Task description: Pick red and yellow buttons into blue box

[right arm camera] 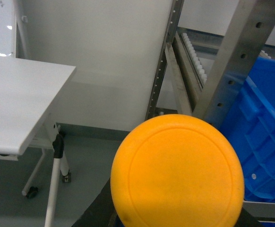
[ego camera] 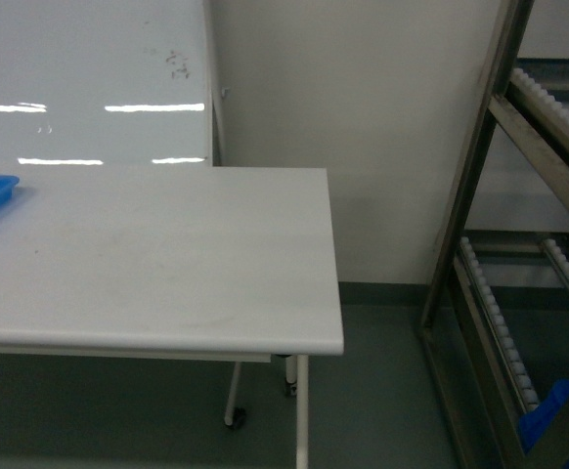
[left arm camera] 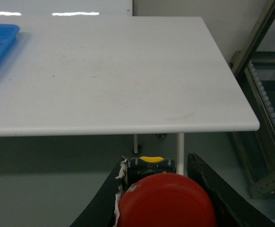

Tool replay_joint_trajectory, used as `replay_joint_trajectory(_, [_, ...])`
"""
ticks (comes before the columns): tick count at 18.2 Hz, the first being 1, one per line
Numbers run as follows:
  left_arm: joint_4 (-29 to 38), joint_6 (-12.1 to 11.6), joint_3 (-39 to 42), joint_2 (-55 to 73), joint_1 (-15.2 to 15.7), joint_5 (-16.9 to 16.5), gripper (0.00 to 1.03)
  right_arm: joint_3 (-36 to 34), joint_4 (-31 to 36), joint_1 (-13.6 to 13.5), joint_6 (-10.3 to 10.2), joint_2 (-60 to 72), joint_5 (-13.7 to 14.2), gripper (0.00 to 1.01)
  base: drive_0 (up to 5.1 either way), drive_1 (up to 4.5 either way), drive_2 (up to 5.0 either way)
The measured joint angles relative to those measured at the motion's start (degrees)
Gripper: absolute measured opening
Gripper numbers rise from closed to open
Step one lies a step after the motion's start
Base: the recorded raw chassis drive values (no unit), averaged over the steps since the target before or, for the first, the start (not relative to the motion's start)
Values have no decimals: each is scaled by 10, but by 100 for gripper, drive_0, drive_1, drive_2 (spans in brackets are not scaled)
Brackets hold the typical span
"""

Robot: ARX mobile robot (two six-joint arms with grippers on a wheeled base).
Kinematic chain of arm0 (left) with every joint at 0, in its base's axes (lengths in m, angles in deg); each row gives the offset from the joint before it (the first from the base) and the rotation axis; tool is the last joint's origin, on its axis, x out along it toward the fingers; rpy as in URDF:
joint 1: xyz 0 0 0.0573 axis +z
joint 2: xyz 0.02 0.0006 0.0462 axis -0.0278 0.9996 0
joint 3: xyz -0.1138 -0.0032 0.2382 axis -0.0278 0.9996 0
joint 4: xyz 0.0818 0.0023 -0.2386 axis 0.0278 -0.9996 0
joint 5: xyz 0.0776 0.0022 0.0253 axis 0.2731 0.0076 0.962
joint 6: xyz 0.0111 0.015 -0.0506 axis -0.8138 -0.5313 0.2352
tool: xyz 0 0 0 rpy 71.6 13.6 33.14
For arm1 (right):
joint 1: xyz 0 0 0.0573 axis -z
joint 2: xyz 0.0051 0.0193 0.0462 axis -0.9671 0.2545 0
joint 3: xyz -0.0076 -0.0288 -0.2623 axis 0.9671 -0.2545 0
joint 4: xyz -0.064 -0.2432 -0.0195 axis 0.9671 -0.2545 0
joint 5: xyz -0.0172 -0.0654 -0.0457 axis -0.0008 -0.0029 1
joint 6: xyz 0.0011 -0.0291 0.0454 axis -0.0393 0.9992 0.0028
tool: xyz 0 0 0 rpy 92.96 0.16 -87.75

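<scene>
- While the left jaws grip the red button (left arm camera: 167, 201) before the desk (left arm camera: 128, 85), right jaws grip the yellow button (right arm camera: 177, 171)
- Blue box (right arm camera: 262, 142) lies just right, beyond it, nearer the right arm

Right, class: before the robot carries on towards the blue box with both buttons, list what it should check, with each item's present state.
1. Red button sits between the left hand's fingers: ok.
2. Yellow button is at the right hand; its fingers are hidden behind the cap, so grip: cannot tell.
3. Blue box is located, in the metal rack to the right: ok.
4. Box interior free to receive buttons: cannot tell, only its outer wall and rim show.
5. Rack upright stands between the right hand and the box: not ok for a straight reach.
</scene>
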Motion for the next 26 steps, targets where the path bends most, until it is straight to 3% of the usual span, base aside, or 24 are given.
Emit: replay_joint_trajectory(26, [0,0,0,0,0,0,31,0,0,0,0,0,0,26,502,-235,-235])
